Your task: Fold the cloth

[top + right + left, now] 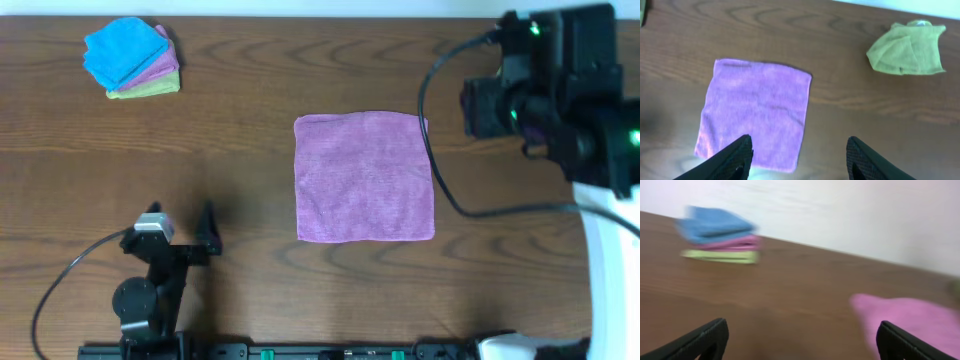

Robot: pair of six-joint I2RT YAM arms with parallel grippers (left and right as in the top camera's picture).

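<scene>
Cloth (364, 177) lies flat and unfolded mid-table, near square, so no real long axis; its edges run square to the table (300, 70). My left gripper (182, 222) sits low off its left side, jaws wide apart, empty. My right gripper (800, 157) hangs high off its far right corner, jaws apart, empty. Both are well apart from it. Bare wood around it. Folded stack (132, 58) and crumpled green rag (907, 49) are well clear.
</scene>
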